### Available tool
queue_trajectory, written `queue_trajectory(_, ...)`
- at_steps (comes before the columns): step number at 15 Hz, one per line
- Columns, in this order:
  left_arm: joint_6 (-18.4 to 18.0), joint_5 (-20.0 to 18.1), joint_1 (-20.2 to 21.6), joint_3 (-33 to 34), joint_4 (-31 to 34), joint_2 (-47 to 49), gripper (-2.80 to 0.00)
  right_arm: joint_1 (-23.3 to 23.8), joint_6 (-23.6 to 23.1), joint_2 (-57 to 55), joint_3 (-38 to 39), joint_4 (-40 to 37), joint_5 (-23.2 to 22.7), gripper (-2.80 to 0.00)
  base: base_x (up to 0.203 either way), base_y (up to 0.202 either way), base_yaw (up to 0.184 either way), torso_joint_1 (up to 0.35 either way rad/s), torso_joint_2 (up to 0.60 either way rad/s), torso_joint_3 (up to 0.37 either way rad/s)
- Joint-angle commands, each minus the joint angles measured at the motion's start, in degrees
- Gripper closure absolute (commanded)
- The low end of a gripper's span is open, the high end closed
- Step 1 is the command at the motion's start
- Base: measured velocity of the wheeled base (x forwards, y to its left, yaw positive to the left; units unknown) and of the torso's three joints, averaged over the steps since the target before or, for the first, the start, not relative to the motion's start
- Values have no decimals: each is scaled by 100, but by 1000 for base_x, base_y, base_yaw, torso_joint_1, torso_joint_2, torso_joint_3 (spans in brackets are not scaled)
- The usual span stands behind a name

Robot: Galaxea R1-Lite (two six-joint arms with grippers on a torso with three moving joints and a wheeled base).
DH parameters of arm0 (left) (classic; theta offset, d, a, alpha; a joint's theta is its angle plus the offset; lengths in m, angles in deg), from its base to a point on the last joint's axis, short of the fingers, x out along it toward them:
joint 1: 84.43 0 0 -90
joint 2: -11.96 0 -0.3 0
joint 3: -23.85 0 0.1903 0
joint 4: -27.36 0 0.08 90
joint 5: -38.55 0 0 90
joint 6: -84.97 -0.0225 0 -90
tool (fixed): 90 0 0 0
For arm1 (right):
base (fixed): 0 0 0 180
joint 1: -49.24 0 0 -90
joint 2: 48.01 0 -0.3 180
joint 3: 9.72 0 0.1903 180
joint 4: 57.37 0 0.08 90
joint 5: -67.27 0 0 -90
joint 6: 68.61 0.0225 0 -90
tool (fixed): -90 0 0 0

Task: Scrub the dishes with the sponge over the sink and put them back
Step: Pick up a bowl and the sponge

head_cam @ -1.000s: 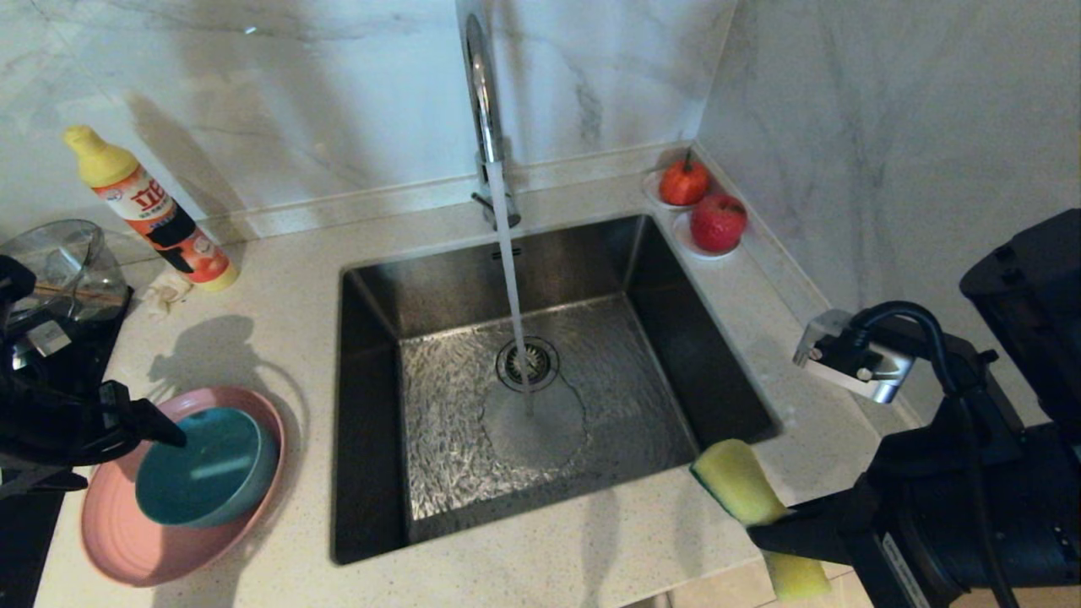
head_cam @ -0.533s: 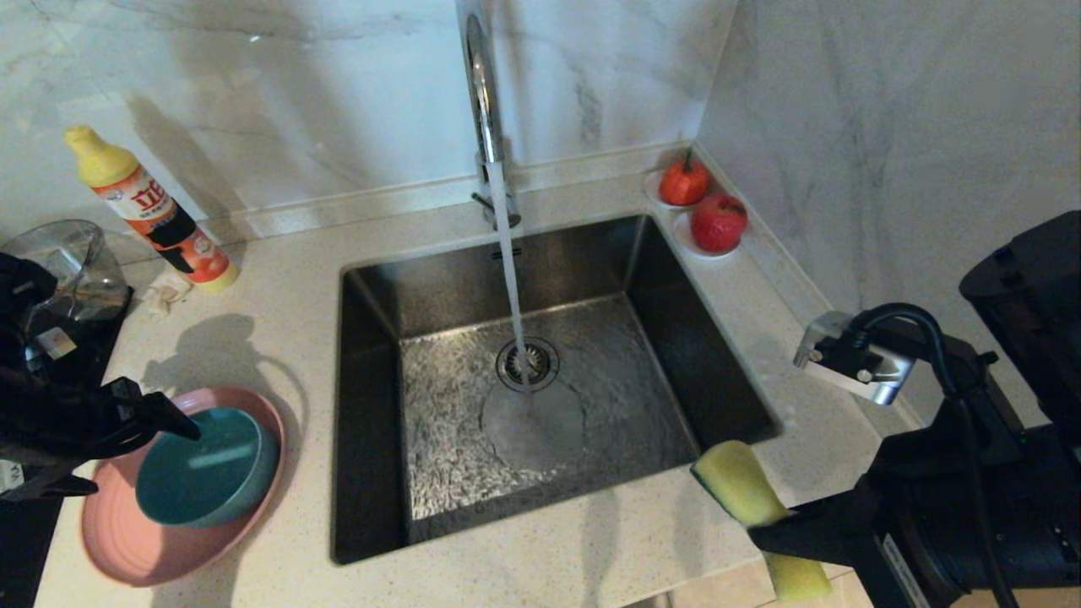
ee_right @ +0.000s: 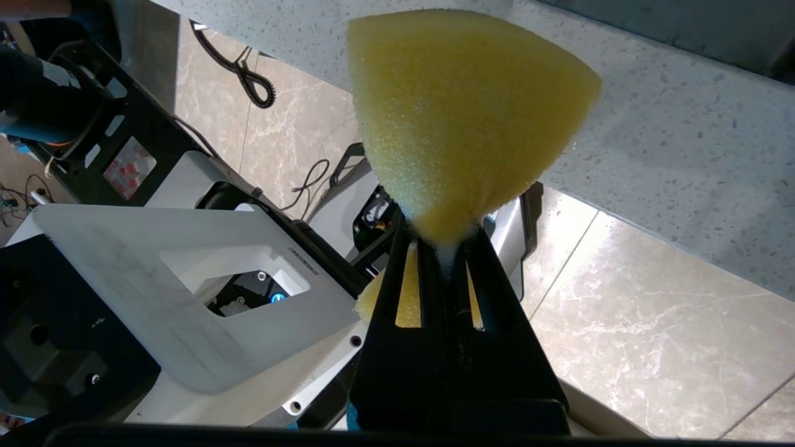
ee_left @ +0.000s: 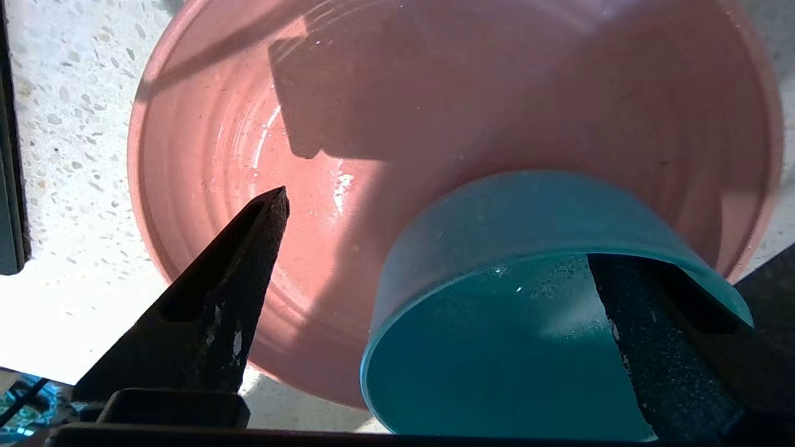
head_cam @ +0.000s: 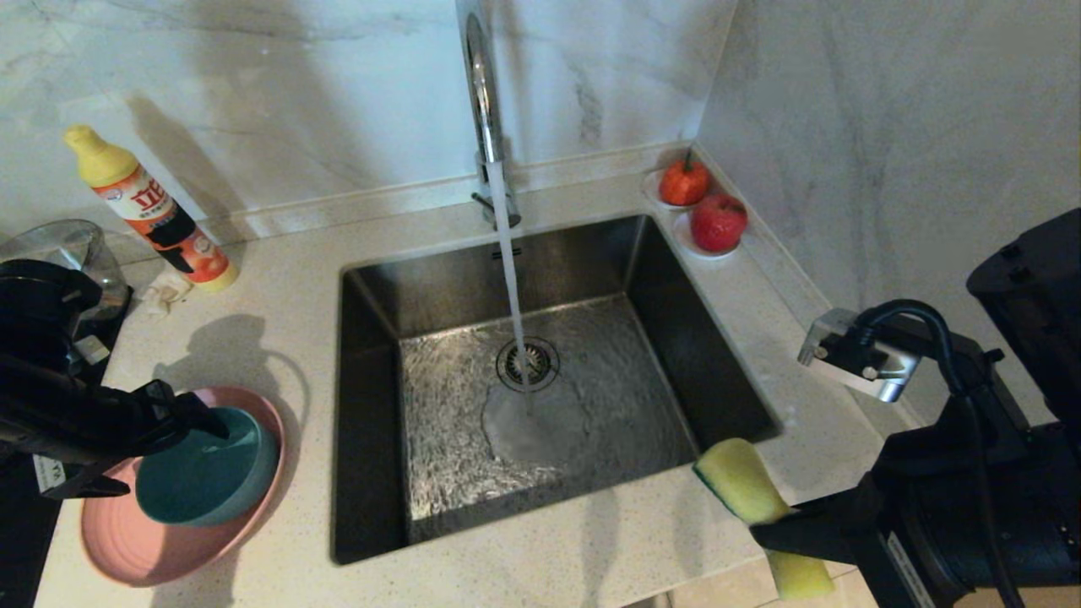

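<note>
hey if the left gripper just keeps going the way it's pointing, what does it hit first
Most likely the teal bowl. The open left gripper straddles its rim, one finger inside it, the other over the pink plate underneath. Depth is hard to judge, so the outer finger might reach the plate first.

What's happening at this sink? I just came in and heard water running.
A two-armed robot is washing up. Its left pincer is open around the rim of the teal bowl, which sits in the pink plate on the counter left of the sink. Its right pincer is shut on the yellow sponge at the sink's near right corner. The tap is running.
</note>
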Motion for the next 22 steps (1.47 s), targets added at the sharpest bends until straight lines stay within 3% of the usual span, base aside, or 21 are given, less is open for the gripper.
queue_trajectory(1,15,8,-5,-15,6,21,-280,-1,9,21,3,-18,-13,0,0,0,0,0,0,0)
queue_trajectory(8,15,25,4,20,-74,162,-280,-1,1,38,20,-18,-13,0,0,0,0,0,0,0)
queue_trajectory(9,15,34,4,11,-117,162,0,-1,9,38,20,-18,-13,0,0,0,0,0,0,0)
queue_trajectory(17,24,80,31,-59,-304,206,0,-1,-17,38,29,-36,-19,0,0,0,0,0,0,0)
queue_trajectory(22,230,148,37,-180,-271,-123,0,-10,-8,75,20,-53,-22,0,0,0,0,0,0,0)
